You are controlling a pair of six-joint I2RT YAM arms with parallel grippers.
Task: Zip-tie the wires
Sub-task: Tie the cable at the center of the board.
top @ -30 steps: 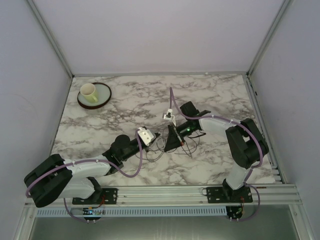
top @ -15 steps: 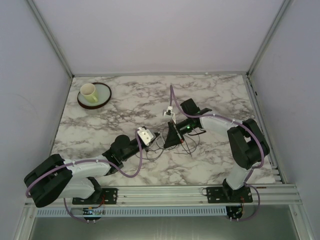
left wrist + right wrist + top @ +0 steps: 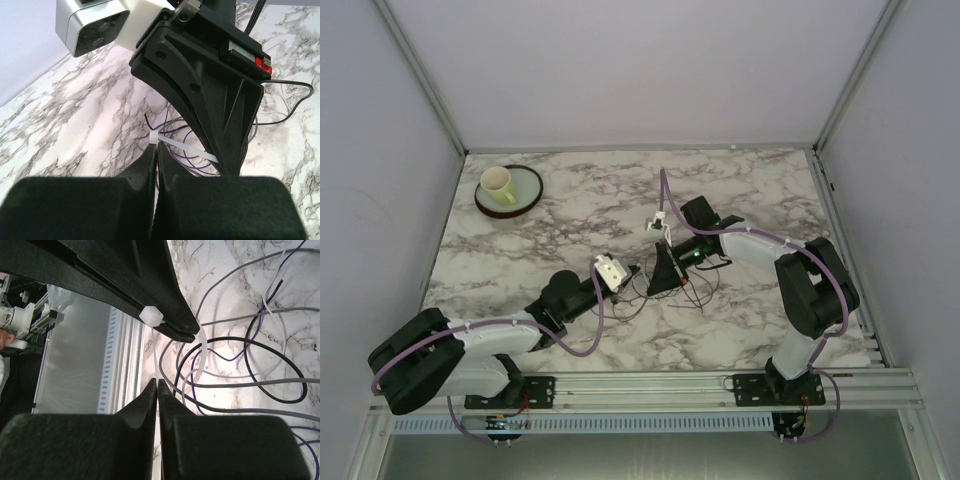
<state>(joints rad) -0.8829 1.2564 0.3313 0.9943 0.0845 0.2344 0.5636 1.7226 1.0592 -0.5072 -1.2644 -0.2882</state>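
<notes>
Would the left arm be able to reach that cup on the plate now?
Probably yes: bare table lies between the left gripper and the cup, though its jaws are shut on the zip tie.

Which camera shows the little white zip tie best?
The right wrist view: the zip tie has its white head big and sharp, with its strap curving past the wires. The left wrist view shows it smaller, by the left pincer's tip. From the top view it is too tiny to make out.
</notes>
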